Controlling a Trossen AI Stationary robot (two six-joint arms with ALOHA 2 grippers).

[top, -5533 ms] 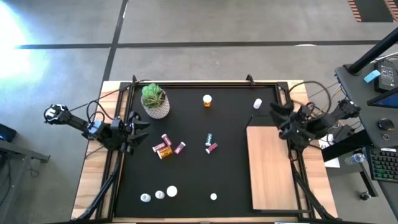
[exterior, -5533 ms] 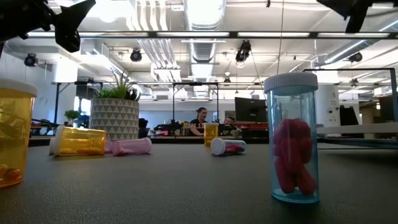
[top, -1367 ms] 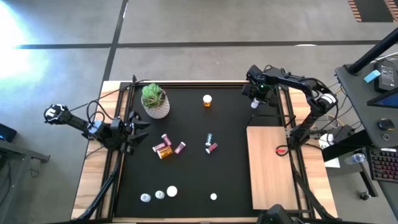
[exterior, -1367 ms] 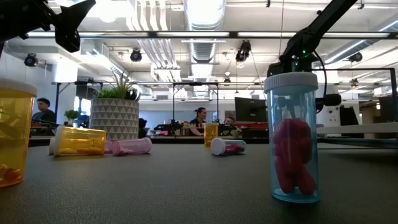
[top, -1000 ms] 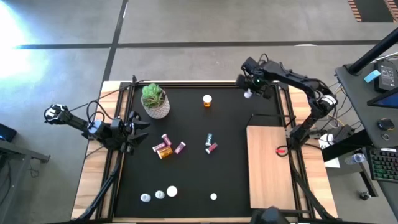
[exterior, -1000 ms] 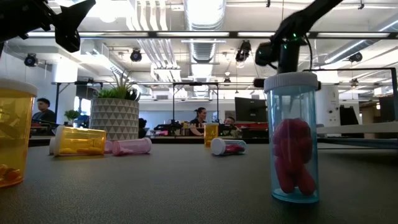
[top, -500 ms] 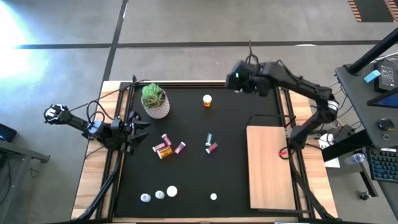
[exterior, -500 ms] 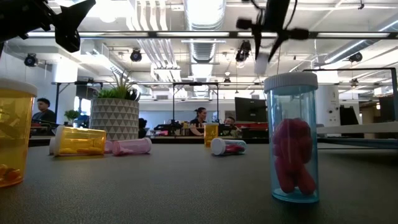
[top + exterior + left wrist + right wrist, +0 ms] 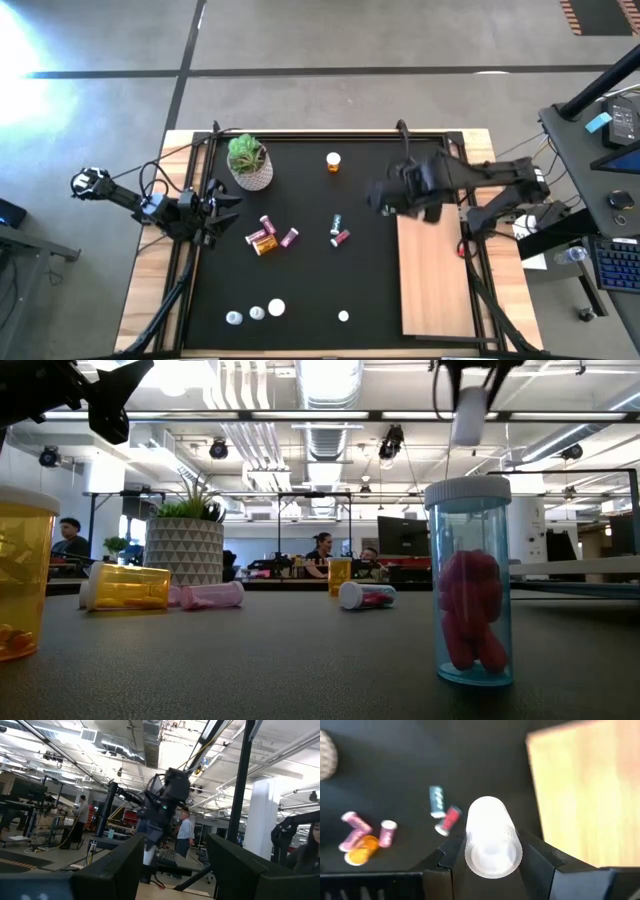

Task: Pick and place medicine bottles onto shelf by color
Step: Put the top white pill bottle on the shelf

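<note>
**Right hand carrying white bottle toward shelf**

Right hand [image 9: 492, 851] closed on a white medicine bottle [image 9: 491, 836], fingers pinching its sides. From above, the hand sits up off the black mat [image 9: 300, 290], just beside the far-left corner of the shelf [image 9: 435, 275], which is bare. In the low view the white bottle hangs high above the worktop, long axis close to vertical. In the right wrist view its axis runs straight out along the fingers, one round end facing the camera; cannot tell if that end is cap or base.

Left hand [image 9: 205, 212] parked at the left mat edge, fingers apart and empty.

Step in hand, as I judge it: transport to the shelf. To do it well: carry it fully over the board before lowering, keep the axis upright so it lands on its flat end, release only once it is seated. Leave room for other colour groups.

Remaining bottles lie scattered on the mat: pink and amber cluster [image 9: 268, 234], teal-banded one [image 9: 337, 222], an upright amber one [image 9: 333, 160] and white ones [image 9: 256, 312].
</note>
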